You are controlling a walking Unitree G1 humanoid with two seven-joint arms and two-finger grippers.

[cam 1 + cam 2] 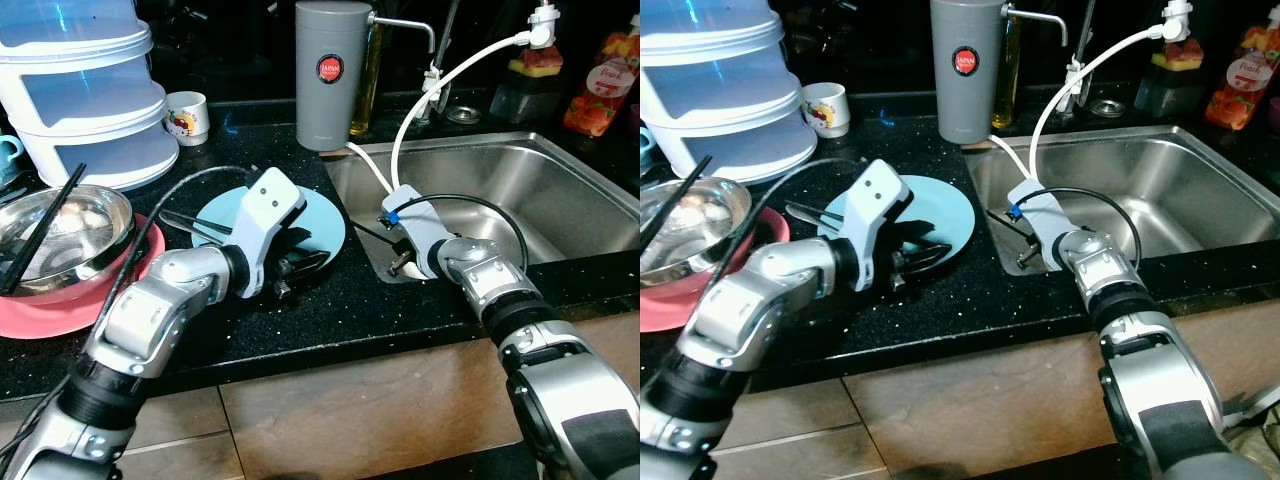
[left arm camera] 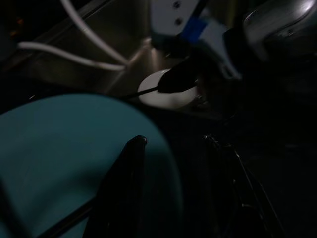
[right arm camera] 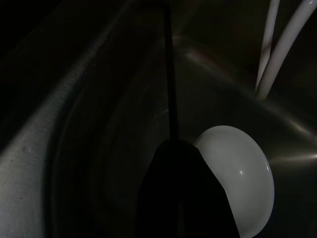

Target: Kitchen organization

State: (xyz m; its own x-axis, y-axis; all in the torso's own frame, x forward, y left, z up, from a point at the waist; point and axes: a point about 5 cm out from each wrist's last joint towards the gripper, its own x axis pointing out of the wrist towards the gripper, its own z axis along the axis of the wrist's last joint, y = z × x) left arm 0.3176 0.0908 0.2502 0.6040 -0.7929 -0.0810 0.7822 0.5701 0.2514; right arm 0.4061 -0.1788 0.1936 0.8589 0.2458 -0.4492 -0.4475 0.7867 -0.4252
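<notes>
Black tabletop (image 1: 330,320) with steel sink (image 1: 560,190) set into it; left gripper (image 1: 300,265) low over the blue plate (image 1: 320,225), its fingers (image 2: 124,183) lying across the plate's near edge; how far apart they stand cannot be told, nothing seen between them; thin dark utensil (image 1: 195,222) rests on the plate just behind those fingers; right gripper (image 1: 398,262) reaches over the sink's near left corner, fingers pressed together on a thin black stick (image 3: 170,89) that runs out ahead of them along the sink wall; white bowl (image 3: 242,178) sits in the sink just beside and below the right fingertips, touching or nearly so, cannot tell which; two white hoses (image 1: 440,85) drop into the sink beyond the bowl; grey canister (image 1: 332,75) with red label stands well beyond the plate, small cup (image 1: 187,117) and stacked white containers (image 1: 85,95) farther off to the left gripper's outer side; steel bowl (image 1: 70,230) with black chopsticks (image 1: 45,230) on a pink plate (image 1: 60,315) near the left arm; bottles (image 1: 600,85) behind the sink.
</notes>
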